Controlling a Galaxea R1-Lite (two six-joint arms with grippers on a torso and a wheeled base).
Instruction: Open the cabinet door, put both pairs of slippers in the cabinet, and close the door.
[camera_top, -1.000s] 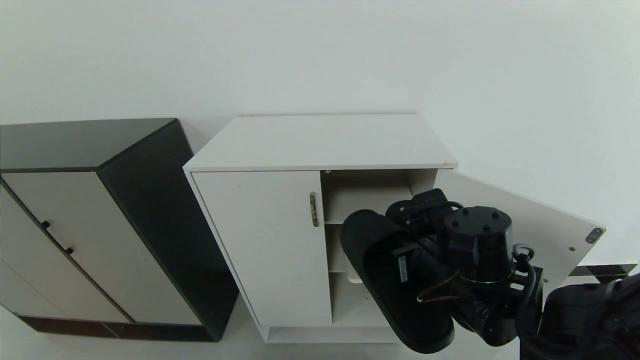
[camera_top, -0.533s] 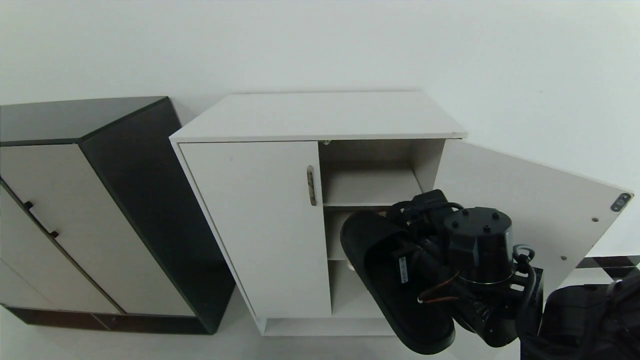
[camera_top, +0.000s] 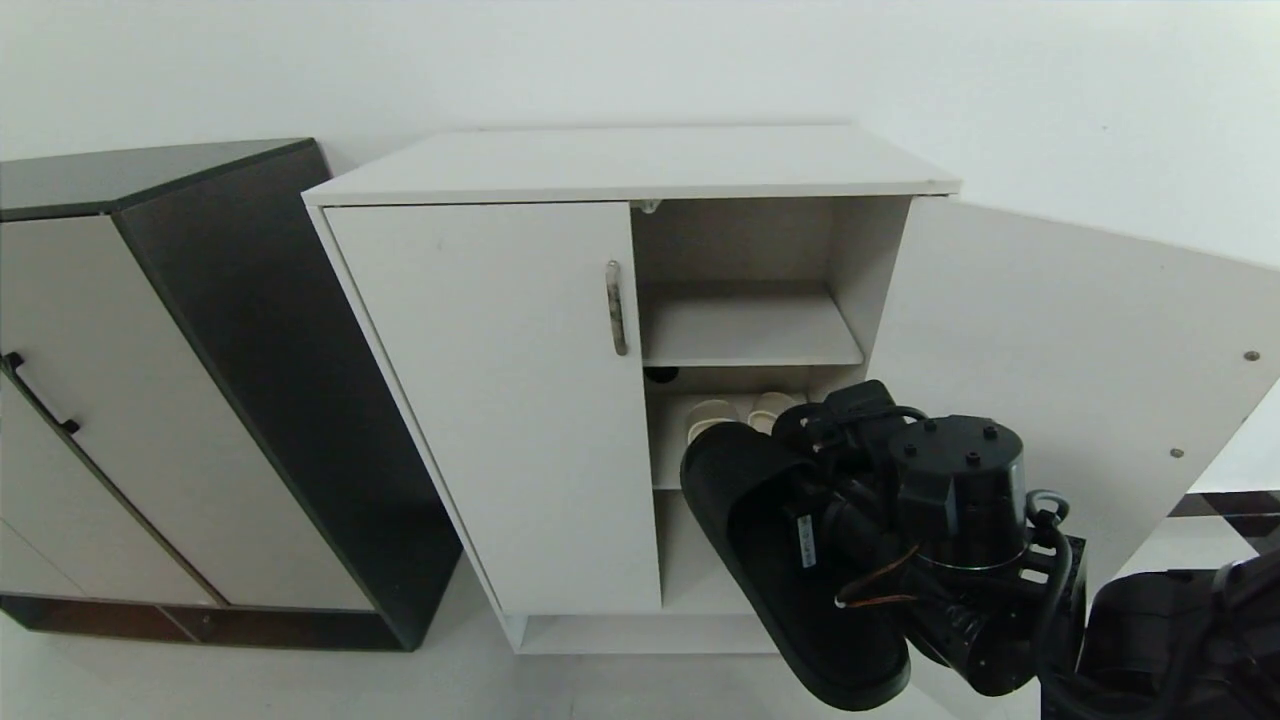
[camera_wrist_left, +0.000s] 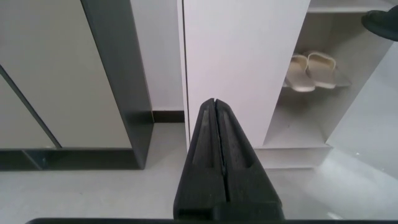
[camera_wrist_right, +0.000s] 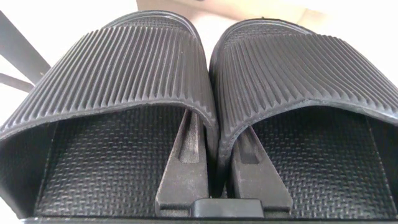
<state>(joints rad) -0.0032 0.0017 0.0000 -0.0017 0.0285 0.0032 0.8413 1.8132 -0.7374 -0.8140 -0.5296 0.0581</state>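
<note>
The white cabinet (camera_top: 480, 400) stands against the wall with its left door shut and its right door (camera_top: 1050, 350) swung wide open. A white pair of slippers (camera_top: 740, 412) (camera_wrist_left: 314, 70) lies on the middle shelf inside. My right gripper (camera_wrist_right: 214, 174) is shut on the inner walls of a black pair of slippers (camera_top: 790, 570) (camera_wrist_right: 124, 68), held side by side. It holds them in front of the open compartment, toes towards the shelves. My left gripper (camera_wrist_left: 216, 109) is shut on nothing, low before the shut left door.
A dark cabinet (camera_top: 200, 400) with beige doors stands close on the white one's left. A metal handle (camera_top: 617, 307) sits at the shut door's edge. An upper shelf (camera_top: 750, 335) and a bottom compartment (camera_top: 700, 580) lie inside. Pale floor (camera_top: 300, 680) runs in front.
The head camera has shifted, so the cabinet looks larger and sits higher in the picture. The white slippers on the middle shelf have come into sight. The right arm holds the black pair as before.
</note>
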